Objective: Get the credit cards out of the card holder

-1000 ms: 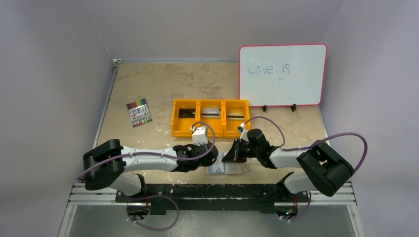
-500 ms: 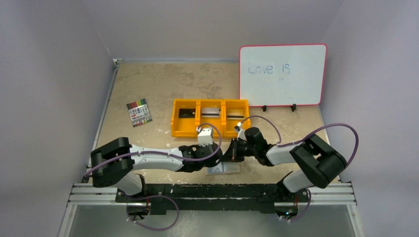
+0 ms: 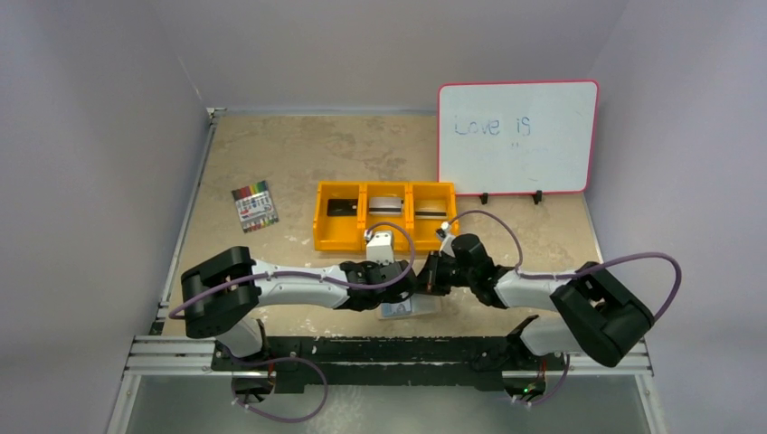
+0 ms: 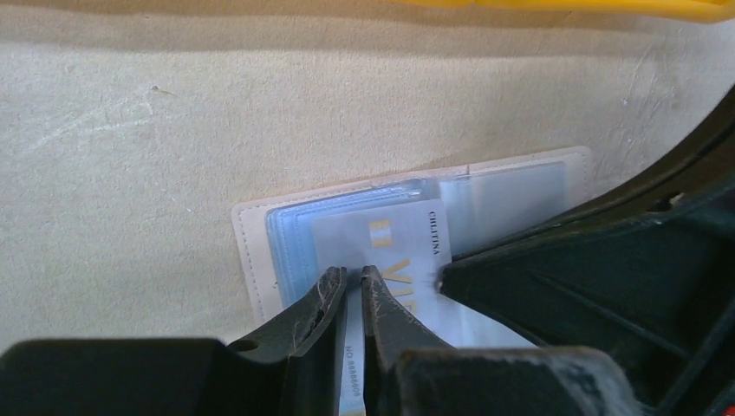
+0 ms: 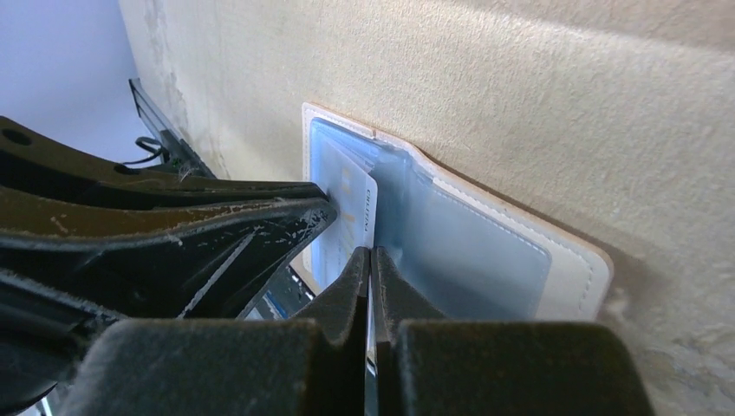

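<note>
left gripper: still closing over the card — I'd pull flat, toward 6 o'clock in its wrist view.
right gripper: closed, pinning the card holder, I judge.

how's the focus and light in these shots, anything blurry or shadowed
Top view: even light, sharp, whiteboard writing faint. Left wrist: card print crisp, left fingers dark in the foreground. Right wrist: right fingers dark, blurred close up, card holder fairly sharp.

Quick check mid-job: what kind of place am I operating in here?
Most likely a lab test cell rather than a home or office. Plain walls box in a small table, a metal mounting rail runs along its near edge, and the props look staged: a whiteboard and an orange tray.
</note>
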Controlling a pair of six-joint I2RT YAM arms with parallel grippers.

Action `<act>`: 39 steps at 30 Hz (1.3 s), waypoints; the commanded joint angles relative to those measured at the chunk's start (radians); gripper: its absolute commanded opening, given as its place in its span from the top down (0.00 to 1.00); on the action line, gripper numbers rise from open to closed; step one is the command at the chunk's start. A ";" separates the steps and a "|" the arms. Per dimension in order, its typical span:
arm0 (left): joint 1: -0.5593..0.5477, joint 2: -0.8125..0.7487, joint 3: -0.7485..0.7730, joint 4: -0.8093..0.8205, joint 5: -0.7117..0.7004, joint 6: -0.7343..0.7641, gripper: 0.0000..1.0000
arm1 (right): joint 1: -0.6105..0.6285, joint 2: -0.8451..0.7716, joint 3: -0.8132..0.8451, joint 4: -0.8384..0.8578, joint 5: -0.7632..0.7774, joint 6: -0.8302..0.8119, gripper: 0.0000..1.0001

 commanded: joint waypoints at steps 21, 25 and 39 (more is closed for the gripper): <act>0.006 0.045 0.035 -0.039 0.002 0.015 0.94 | -0.075 -0.041 -0.025 -0.099 0.074 -0.031 1.00; 0.006 0.059 0.045 -0.046 0.000 0.026 0.94 | -0.085 -0.066 -0.020 -0.124 0.073 -0.045 1.00; 0.006 0.077 0.058 -0.044 0.007 0.047 0.96 | -0.089 -0.017 -0.079 0.076 -0.021 0.065 0.81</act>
